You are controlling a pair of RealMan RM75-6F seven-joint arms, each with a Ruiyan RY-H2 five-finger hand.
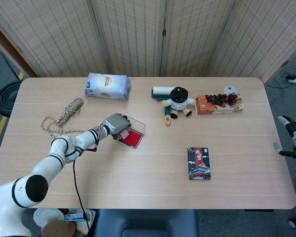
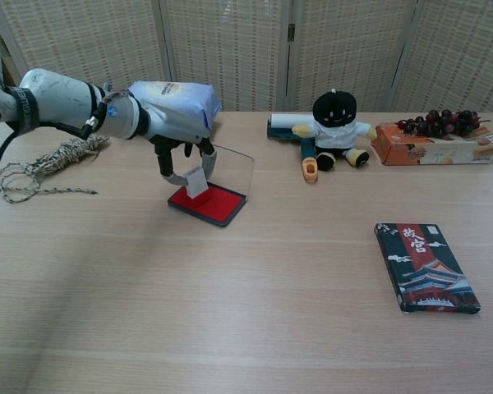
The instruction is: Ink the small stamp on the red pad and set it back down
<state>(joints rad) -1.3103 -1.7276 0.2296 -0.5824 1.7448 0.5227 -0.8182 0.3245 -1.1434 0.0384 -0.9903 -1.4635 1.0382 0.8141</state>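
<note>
Far left on the worktop (image 1: 138, 177): a tangle of twine (image 1: 64, 114) (image 2: 41, 162), lying near the left edge, apart from everything else. Behind it, close to the back edge, a white and blue soft pack (image 1: 107, 86) (image 2: 181, 100).

Next over, the left hand (image 1: 114, 126) (image 2: 179, 131), reaching in from the left side, fingers curled down and pinching the small stamp (image 1: 123, 134) (image 2: 196, 182). Stamp held tilted, lower end right at the back left part of the red pad (image 1: 132, 138) (image 2: 208, 203); touching or just above, cannot tell. Clear lid (image 2: 232, 170) standing up at the pad's back edge. Plenty of bare wood in front of the pad, all the way to the near edge.

Centre back: a rolled tube (image 1: 161, 91) (image 2: 284, 125) with a plush doll (image 1: 178, 101) (image 2: 337, 126) sitting in front of it, and a small orange thing (image 1: 167, 120) (image 2: 311, 172) at the doll's feet. Just beside, to the right, an orange box (image 1: 218, 105) (image 2: 435, 144) topped with dark grapes (image 1: 222, 98) (image 2: 444, 122).

Nearer the front, right of middle, a dark printed booklet (image 1: 199, 162) (image 2: 426, 267) lying flat and alone, wide open wood around it.

Far right, off the worktop's right edge, the right hand (image 1: 290, 138), seen only partly in the head view; holding nothing visible, fingers' spread not possible to tell.
</note>
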